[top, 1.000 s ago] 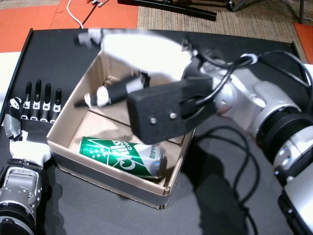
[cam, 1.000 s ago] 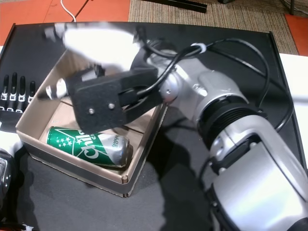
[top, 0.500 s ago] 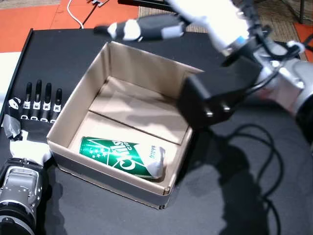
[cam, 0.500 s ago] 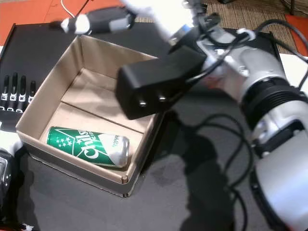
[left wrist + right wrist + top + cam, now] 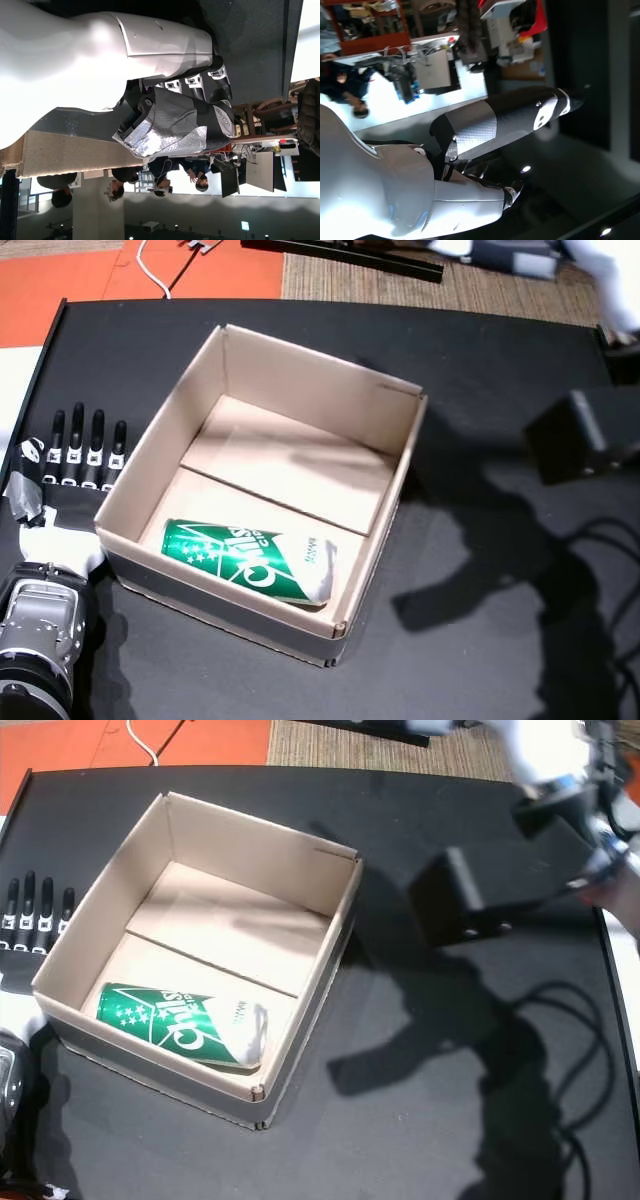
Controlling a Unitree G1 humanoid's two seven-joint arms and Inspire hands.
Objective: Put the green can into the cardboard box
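Observation:
The green can [image 5: 248, 560] lies on its side in the near corner of the open cardboard box [image 5: 318, 378], seen in both head views as can [image 5: 180, 1025] and box [image 5: 262, 848]. My left hand [image 5: 78, 452] rests flat on the black table left of the box, open, fingers straight; the left wrist view shows the same hand [image 5: 190, 100]. My right hand [image 5: 540, 755] is blurred at the far right, well off the box, open and holding nothing. Its black wrist block [image 5: 575, 445] hangs below it. The straight thumb of the right hand [image 5: 510, 122] crosses the middle of the right wrist view.
A black mat [image 5: 470, 640] covers the table. Shadows of the right arm and its cables [image 5: 560, 1020] fall over its right side. Beyond the far edge are orange floor [image 5: 60, 280], a woven rug [image 5: 400, 285], a white cord [image 5: 150, 270] and a black bar [image 5: 345, 255]. People stand in the background of the left wrist view.
My right hand rose from over the box and swung away to the far right. The can stays lying in the box; the left hand has not moved.

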